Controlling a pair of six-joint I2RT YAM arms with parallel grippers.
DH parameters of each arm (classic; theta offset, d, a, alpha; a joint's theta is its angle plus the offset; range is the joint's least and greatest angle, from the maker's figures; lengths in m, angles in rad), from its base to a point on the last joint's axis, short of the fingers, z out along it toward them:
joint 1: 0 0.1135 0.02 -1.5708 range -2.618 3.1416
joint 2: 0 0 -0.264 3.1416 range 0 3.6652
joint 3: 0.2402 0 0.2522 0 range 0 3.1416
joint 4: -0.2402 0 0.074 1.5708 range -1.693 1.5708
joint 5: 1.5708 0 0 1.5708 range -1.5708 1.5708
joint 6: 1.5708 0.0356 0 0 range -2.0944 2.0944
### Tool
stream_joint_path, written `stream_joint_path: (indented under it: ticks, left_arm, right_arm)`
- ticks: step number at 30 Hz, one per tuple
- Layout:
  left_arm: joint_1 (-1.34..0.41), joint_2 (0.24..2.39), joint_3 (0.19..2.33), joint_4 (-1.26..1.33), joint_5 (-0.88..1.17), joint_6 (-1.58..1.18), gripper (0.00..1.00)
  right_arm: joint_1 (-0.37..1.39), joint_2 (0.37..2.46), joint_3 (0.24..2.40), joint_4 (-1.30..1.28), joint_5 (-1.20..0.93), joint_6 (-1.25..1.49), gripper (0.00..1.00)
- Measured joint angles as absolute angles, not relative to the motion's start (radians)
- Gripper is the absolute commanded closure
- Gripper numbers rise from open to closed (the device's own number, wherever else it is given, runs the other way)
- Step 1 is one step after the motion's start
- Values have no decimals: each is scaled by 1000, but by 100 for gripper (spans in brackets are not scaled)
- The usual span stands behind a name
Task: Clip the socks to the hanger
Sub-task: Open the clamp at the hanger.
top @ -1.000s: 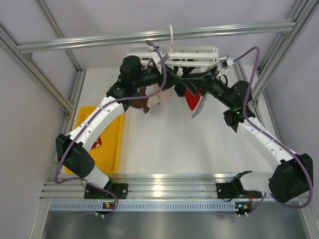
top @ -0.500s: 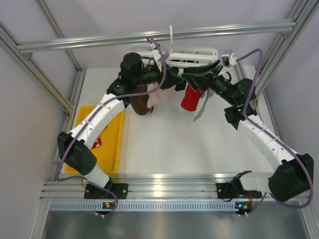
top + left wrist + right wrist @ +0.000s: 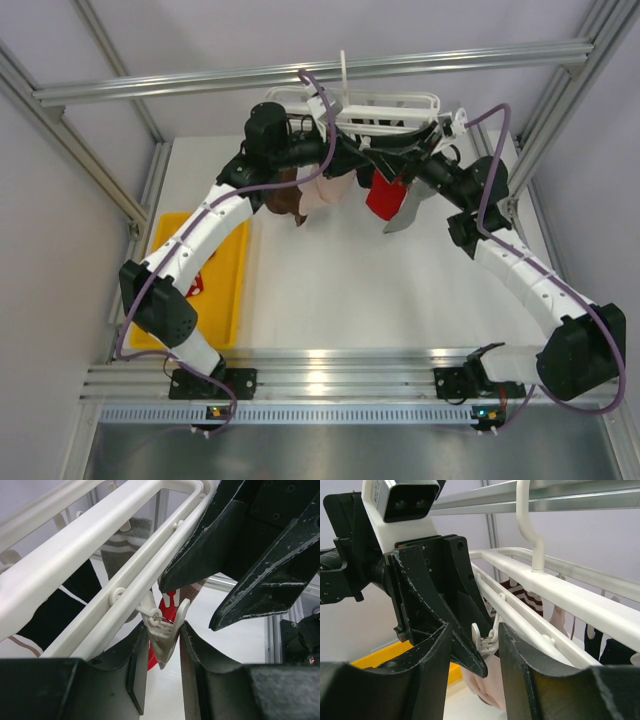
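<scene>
White clip peg (image 3: 163, 636) pinched between left fingers (image 3: 136, 677); right fingers (image 3: 436, 665) partly apart, hold unclear; red sock (image 3: 383, 196) beneath hanger (image 3: 400, 100).

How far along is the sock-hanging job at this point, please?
Done: dark-brown sock and pale-pink sock hang on the hanger. In hand: left gripper squeezes a clip peg at the red sock, right gripper alongside. Left: red-and-white item in the yellow tray.

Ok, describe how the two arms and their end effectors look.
Both the left arm and right arm have white links, bulky black joints and a purple cable running along each. The left end effector and right end effector have black, angular, tapering fingers flecked with pale scuffs. A white camera housing with two dark lenses tops the left wrist.
</scene>
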State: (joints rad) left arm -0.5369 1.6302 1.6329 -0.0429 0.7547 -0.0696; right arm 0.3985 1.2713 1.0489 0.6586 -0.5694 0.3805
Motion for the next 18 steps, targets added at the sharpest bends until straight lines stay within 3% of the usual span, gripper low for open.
stream_joint_path:
  ticks: [8,11,12,14,17,18]
  left_arm:
    - [-537,1645,1654,-56,770,-77,100]
    - [-537,1645,1654,-57,770,-76,100]
    - [-537,1645,1655,-58,770,-77,100]
    - [-537,1645,1655,-61,772,-76,96]
    - [-537,1645,1655,-63,774,-76,89]
    - [-537,1645,1655,-63,774,-76,82]
  right_arm:
    - [404,1288,1049,657,-578,360,69]
    - [406,1288,1049,658,-579,359,81]
    - [407,1288,1049,658,-579,358,91]
    - [408,1288,1049,658,-574,357,100]
    - [408,1288,1049,657,-568,358,100]
    - [408,1288,1049,657,-567,358,100]
